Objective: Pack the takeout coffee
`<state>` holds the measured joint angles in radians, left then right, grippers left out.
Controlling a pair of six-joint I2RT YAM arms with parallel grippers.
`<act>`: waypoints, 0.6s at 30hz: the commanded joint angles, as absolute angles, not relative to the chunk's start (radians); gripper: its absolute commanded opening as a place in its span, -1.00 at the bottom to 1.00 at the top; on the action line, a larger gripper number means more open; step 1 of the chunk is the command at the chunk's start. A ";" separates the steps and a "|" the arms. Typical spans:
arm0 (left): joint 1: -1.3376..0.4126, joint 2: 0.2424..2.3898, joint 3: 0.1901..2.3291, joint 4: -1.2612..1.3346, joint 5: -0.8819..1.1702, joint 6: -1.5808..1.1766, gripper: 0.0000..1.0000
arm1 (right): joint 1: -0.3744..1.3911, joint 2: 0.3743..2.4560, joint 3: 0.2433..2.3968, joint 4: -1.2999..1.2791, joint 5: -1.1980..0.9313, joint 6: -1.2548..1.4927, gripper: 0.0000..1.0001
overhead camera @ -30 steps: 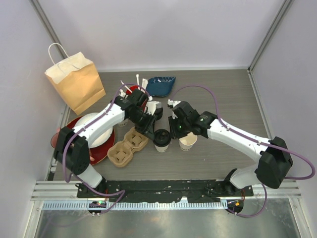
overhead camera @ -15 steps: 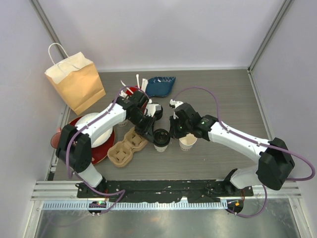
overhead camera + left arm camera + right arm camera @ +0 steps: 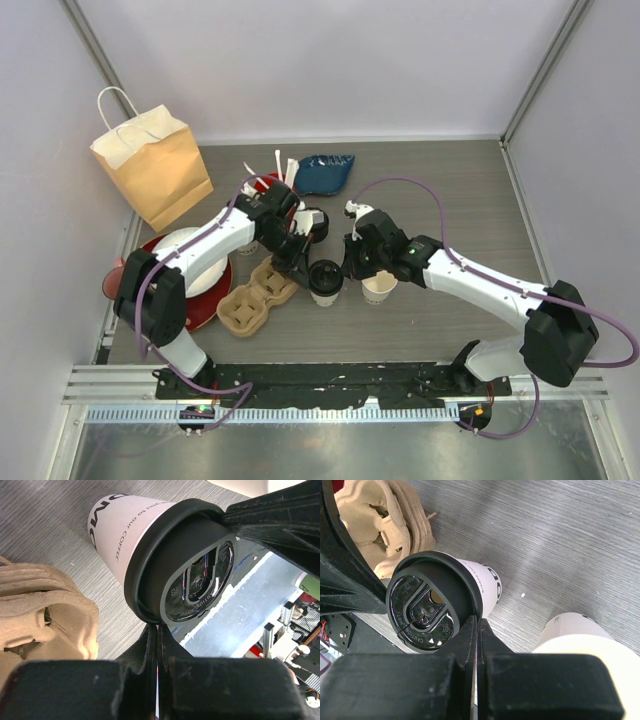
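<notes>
One takeout coffee [image 3: 326, 280], a white paper cup with a black sip lid, stands at mid-table beside a brown cardboard cup carrier [image 3: 258, 296]. My left gripper [image 3: 303, 268] is shut on the cup's left side; in the left wrist view its gripper [image 3: 159, 629] touches the lid's rim [image 3: 150, 580] with its joined tips and holds nothing. My right gripper [image 3: 347, 268] is shut on the cup's right side. In the right wrist view that gripper [image 3: 476, 622] presses its tips against the lid [image 3: 427, 602]. A lidless cream paper cup [image 3: 380, 288] stands just right of the lidded cup.
A brown paper bag [image 3: 155, 170] stands at the back left. A red plate [image 3: 215, 295] with a white plate on it lies left of the carrier. A red cup of white sticks [image 3: 268, 185] and a blue pouch [image 3: 325, 172] sit behind the arms.
Both grippers have closed fully and edged in against the lidded cup's rim from either side. The cup itself has stayed in place.
</notes>
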<state>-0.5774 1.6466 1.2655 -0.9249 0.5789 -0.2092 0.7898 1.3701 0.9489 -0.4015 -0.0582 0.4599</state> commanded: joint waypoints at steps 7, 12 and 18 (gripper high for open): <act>-0.598 1.812 1.189 -0.816 0.422 -0.193 -1.00 | 0.810 1.437 0.865 -0.509 -0.058 0.453 -0.98; -0.598 1.801 1.213 -0.847 0.414 -0.172 -1.00 | 0.808 1.433 0.867 -0.509 -0.063 0.443 -0.98; -0.604 1.663 1.252 -0.890 0.497 -0.132 -0.80 | 0.808 1.440 0.981 -0.554 -0.054 0.344 -0.99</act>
<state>-0.5900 1.7458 1.2350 -0.9436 0.5137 -0.1814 0.7902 1.3708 0.9581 -0.3882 -0.0334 0.4210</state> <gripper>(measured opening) 0.049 0.026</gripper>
